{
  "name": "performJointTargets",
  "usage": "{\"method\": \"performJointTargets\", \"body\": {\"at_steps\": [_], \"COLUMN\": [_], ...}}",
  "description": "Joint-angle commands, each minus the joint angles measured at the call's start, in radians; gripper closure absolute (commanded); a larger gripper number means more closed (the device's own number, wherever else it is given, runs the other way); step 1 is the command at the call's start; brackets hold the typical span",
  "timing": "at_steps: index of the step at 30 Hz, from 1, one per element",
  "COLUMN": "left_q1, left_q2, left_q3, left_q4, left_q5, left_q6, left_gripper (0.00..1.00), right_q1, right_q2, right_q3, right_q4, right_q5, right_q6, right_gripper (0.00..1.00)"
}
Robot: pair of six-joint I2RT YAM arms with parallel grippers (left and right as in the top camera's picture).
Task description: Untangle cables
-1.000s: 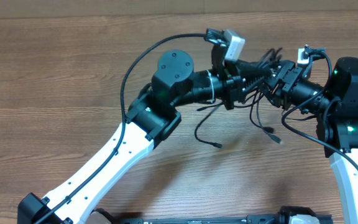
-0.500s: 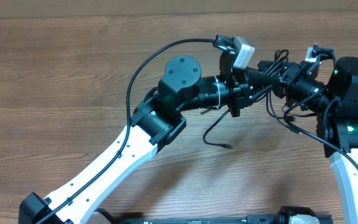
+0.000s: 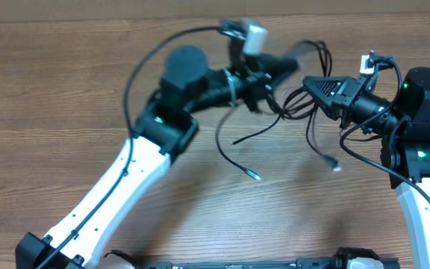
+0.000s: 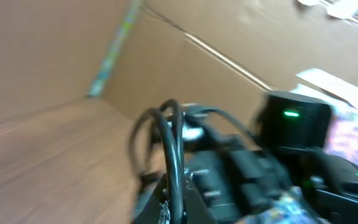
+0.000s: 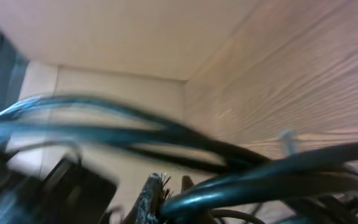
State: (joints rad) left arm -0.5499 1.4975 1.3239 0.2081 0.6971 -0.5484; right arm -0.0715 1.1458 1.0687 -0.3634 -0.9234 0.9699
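Right gripper [image 3: 310, 83] had its fingers drawn to a closed point, apparently pinching the cables [image 3: 293, 103]; the left gripper [image 3: 284, 65] was motion-blurred, so its opening could not be told. Against half a second earlier, the left arm had swung leftward, opening a gap where the grippers nearly touched. The cables now hung spread between them above the table [image 3: 66, 82], plug ends [image 3: 335, 167] dangling, which suggests a separating pull under way.
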Motion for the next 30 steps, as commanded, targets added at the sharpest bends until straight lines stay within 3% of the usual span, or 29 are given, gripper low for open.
{"method": "performJointTargets", "body": {"at_steps": [1, 9, 15, 30], "left_q1": [0.076, 0.095, 0.109, 0.138], "left_q2": [-0.002, 0.001, 0.001, 0.001], "left_q3": [0.007, 0.007, 0.007, 0.007], "left_q4": [-0.043, -0.195, -0.301, -0.646], "left_q5": [0.003, -0.051, -0.283, -0.690], "left_q6": [0.002, 0.077, 0.156, 0.419], "left_gripper": [0.96, 0.96, 0.95, 0.96], "right_q1": [-0.003, -0.003, -0.003, -0.003], "right_q2": [0.000, 0.000, 0.000, 0.000], "right_q3": [0.011, 0.011, 0.011, 0.011], "right_q4": [0.083, 0.376, 0.587, 0.788], "right_q5": [-0.178, -0.373, -0.451, -0.397], "right_q6": [0.028, 0.217, 0.381, 0.570], "right_gripper": [0.96, 0.96, 0.96, 0.96]}}
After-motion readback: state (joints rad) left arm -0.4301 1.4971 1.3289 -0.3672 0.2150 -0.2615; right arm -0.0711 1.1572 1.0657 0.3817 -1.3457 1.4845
